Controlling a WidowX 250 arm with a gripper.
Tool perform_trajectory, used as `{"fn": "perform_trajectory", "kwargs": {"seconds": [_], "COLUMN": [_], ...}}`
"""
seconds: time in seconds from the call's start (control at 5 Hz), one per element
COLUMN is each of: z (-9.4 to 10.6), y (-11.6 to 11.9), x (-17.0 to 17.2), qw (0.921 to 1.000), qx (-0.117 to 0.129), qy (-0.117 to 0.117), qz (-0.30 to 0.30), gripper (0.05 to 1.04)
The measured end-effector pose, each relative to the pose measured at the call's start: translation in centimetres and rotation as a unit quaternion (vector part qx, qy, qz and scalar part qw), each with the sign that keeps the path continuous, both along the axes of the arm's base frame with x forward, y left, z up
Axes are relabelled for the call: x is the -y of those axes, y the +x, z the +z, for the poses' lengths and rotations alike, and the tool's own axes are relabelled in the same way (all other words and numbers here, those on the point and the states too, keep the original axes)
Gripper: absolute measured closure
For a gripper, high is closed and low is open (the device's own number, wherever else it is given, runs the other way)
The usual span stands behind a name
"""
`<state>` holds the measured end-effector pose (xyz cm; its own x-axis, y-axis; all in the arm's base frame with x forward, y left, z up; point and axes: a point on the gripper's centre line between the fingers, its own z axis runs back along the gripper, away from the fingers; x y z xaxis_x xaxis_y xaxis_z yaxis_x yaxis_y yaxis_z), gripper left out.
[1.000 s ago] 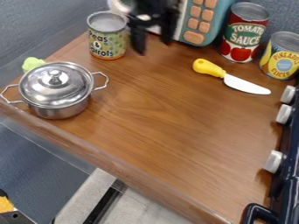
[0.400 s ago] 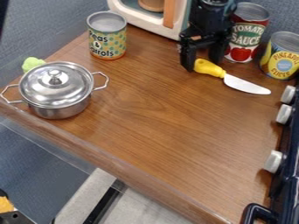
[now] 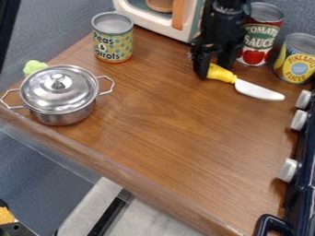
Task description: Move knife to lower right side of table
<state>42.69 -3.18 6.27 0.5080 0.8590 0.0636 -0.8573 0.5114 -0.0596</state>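
One knife (image 3: 237, 82) lies toward the tabletop's (image 3: 166, 124) two o'clock, long axis slanting, yellow handle toward ten, white blade pointing to four. The gripper's (image 3: 214, 66) fingers stand apart at the handle; I cannot tell if they touch it. Printed labels wrap the red can (image 3: 253, 42), yellow can (image 3: 298, 67) and, at eleven, green can (image 3: 113, 45)

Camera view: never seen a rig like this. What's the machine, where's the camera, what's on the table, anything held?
The machine is a black robot arm, coming in from the top edge. Its "hand" is the gripper, low over the table, right at the yellow handle of the knife. I can't tell whether it has a firm hold.

All pictures come from one fixed camera looking down at a slant.

On the table are the knife, a lidded metal pot at left, and, farther back, a green can, red can and yellow can.
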Motion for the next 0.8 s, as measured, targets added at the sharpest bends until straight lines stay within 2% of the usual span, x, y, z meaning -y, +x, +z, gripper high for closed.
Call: {"fn": "perform_trajectory", "kwargs": {"seconds": [0.2, 0.6, 0.8], "z": [-0.1, 0.1, 1.8], "y": [-0.6, -1.9, -1.5], "x": [0.3, 0.0, -1.5], "qw": [1.0000, 0.9998, 0.9993], "qx": [0.002, -0.010, -0.009], "qy": [0.002, -0.005, -0.009], "qz": [-0.005, -0.014, -0.035], "gripper": [0.554, 0.554, 0.554]}}
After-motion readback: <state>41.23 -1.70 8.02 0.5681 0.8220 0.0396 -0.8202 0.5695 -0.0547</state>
